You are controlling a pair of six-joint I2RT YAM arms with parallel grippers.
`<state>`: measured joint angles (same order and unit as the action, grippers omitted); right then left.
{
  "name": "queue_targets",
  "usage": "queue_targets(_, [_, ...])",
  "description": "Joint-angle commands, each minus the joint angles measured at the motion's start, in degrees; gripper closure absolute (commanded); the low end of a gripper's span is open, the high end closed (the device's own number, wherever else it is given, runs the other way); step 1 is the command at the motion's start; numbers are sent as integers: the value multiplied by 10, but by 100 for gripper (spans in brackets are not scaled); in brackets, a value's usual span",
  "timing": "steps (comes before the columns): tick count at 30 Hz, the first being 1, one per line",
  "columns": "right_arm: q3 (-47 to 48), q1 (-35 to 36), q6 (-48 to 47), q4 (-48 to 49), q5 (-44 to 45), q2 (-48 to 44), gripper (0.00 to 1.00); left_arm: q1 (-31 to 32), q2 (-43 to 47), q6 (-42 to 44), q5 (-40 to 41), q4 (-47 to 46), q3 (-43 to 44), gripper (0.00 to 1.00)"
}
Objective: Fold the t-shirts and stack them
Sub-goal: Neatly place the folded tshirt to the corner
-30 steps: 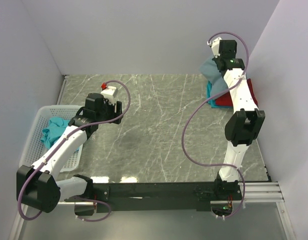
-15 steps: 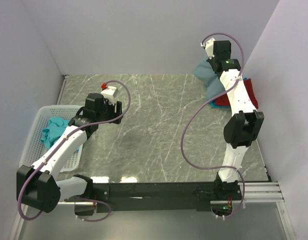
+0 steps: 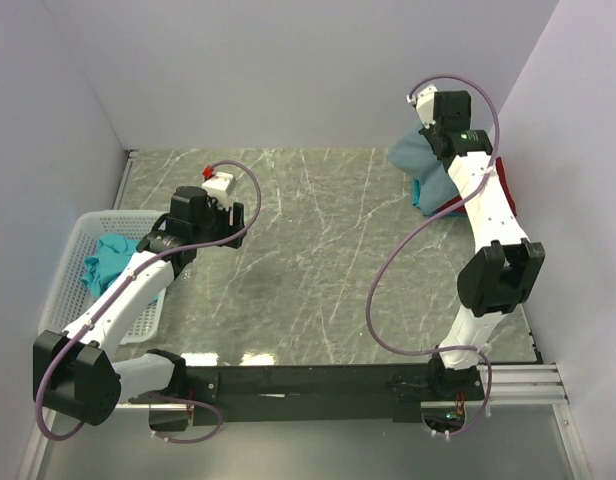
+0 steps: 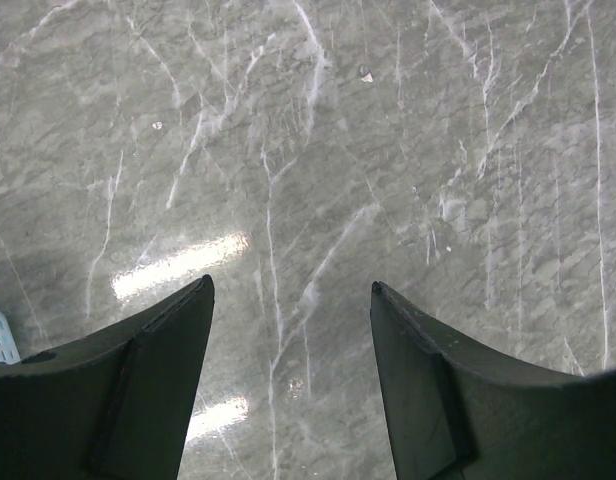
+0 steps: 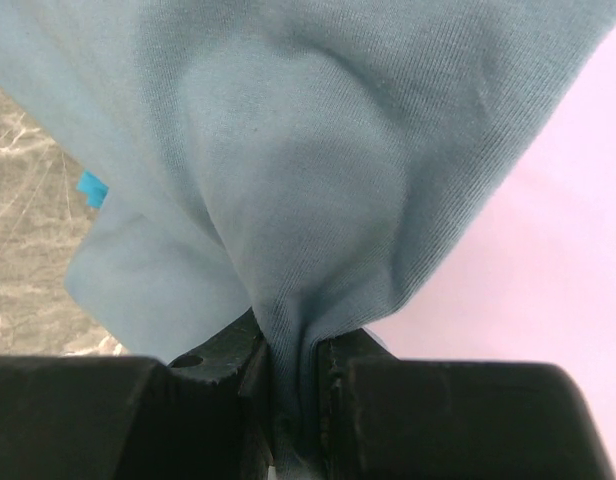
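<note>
Blue-grey tee (image 3: 413,150) held up, far right corner.
My right jaws pinch its cloth; left jaws gape empty over the counter (image 3: 318,230). Teal tee (image 3: 108,262) lies in basket (image 3: 68,250); folding mostly ahead.

No text, label, brand, number or sign can be read in any of the views.
</note>
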<state>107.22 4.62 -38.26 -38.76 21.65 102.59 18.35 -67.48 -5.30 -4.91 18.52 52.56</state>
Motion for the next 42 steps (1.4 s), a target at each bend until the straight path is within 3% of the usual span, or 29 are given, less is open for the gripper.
queue_targets(1, [-5, 2, -2, 46, 13, -46, 100, 1, -2, 6, -12, -4, 11, 31])
queue_targets(27, [31, -43, -15, 84, 12, 61, 100, 1, -11, 9, -9, -2, 11, 31])
queue_targets(42, [39, -116, -21, 131, 23, 132, 100, 1, -18, 10, -6, -2, 10, 31])
